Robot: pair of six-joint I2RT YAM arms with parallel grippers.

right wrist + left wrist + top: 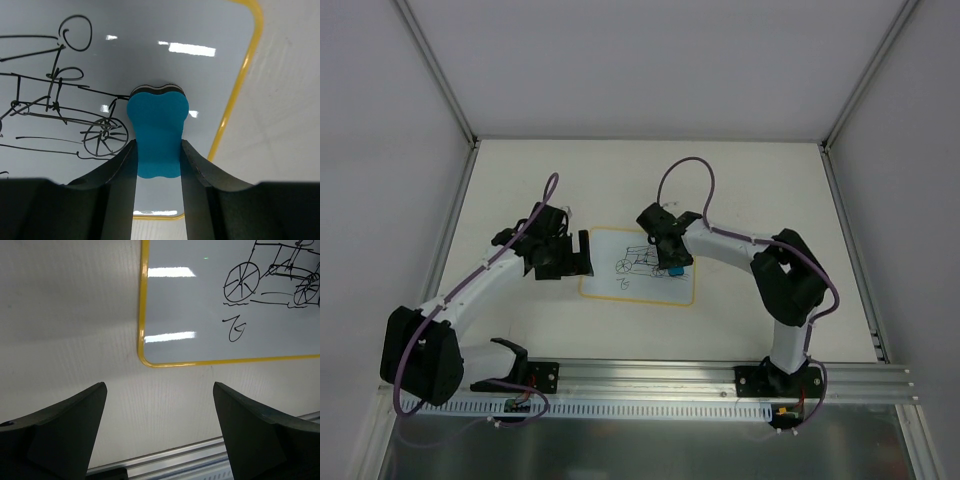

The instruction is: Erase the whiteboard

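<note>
**Right arm is holding the eraser at the sketch's edge**

I am clamping the blue eraser (157, 120) between the fingers of my right gripper (158, 150), its felt face pointing down at the whiteboard (640, 292). Whether the felt is touching the board, I cannot tell. The board is lying flat at the middle of the table (520, 180), its long axis running left to right in front of my bases. The black cart sketch (60, 100) is sitting on the board's middle and right part. In my right wrist view most of it is lying to the eraser's left, and the yellow border is curving close by on the right. I am judging that the wipe has to travel leftward along the long axis. My right arm is the one over the board. My left gripper (159, 390) is hanging with its jaws wide apart and holding nothing, just off the board's left edge. The tabletop is looking pale and smooth, pale walls are closing in on three sides, and a metal rail (660, 375) is running along the near edge.
</note>
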